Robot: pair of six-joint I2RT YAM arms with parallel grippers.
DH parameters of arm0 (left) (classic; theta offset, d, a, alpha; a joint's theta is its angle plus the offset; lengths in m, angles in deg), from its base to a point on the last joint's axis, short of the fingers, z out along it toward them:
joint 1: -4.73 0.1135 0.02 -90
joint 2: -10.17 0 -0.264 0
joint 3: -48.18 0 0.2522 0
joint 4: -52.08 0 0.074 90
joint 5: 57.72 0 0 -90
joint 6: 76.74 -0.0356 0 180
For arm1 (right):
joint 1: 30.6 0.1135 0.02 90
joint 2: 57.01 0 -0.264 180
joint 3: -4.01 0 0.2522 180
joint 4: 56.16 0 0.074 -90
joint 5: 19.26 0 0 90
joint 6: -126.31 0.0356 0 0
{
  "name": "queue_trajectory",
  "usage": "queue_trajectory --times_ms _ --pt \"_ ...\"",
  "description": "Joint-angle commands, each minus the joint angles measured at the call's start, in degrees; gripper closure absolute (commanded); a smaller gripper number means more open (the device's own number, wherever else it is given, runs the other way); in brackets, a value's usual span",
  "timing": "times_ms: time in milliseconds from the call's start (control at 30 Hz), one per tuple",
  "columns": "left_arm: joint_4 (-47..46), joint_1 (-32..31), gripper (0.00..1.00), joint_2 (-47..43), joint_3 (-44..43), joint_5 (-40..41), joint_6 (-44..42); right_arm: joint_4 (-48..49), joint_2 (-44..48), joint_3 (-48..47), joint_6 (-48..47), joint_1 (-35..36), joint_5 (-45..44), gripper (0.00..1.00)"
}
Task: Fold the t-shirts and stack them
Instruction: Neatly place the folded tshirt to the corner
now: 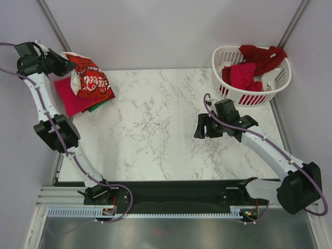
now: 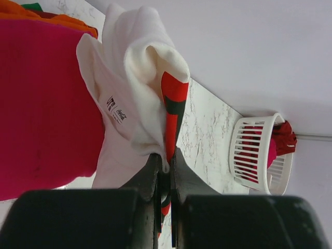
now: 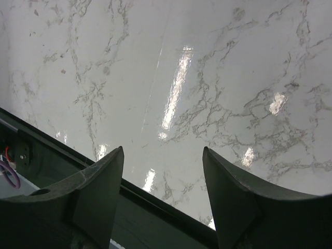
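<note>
Right gripper (image 1: 201, 127) is hanging over the counter (image 1: 155, 140), a little right of its middle and closer to the near edge than any of the clothing. On its own wrist camera I am seeing the gripper (image 3: 163, 151) with both fingers spread wide, nothing between them, and only the marbled counter (image 3: 218, 72) and its dark near edge below.

Farther back, over the far-left corner, the left gripper (image 1: 70, 65) is holding the red Coca-Cola t-shirt (image 1: 91, 78). Its jaws are pressing together on a bunched fold of the cloth. From the left wrist camera I am looking along the closed gripper (image 2: 165, 158) at the shirt (image 2: 140, 67), which is showing me its white inner side with a small neck label. A strip of red print is running down into the pinch. The shirt is hanging in a crumpled bundle, and from overhead its lower part is overlapping the pile beneath; I cannot tell whether it is resting on that pile.

That pile is lying at the far-left corner. The magenta-pink t-shirt (image 1: 67, 96) is sitting on top, with the orange t-shirt (image 1: 102, 105) and the green t-shirt (image 1: 93, 109) peeking out along its right side.

At the far-right corner the laundry basket (image 1: 249, 98) is standing, well apart from the left gripper. A crimson t-shirt (image 1: 243, 77) is heaping inside it, and a dark red t-shirt (image 1: 262, 54) is draping over its far rim.
</note>
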Motion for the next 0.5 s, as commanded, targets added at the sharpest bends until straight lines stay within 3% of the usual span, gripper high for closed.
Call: queue_trajectory --times_ms 0,233,467 --pt "-4.5 2.7 0.98 -2.3 -2.8 -4.3 3.8 1.5 -0.9 0.0 -0.7 0.8 0.0 0.29" --pt "-4.4 7.8 0.98 1.8 -2.5 -4.0 2.7 1.5 -2.3 0.3 -1.0 2.1 -0.7 0.3" --pt "0.6 7.7 0.94 8.7 -3.3 13.4 -5.0 1.6 -3.0 0.4 -1.0 2.6 -0.6 0.3"
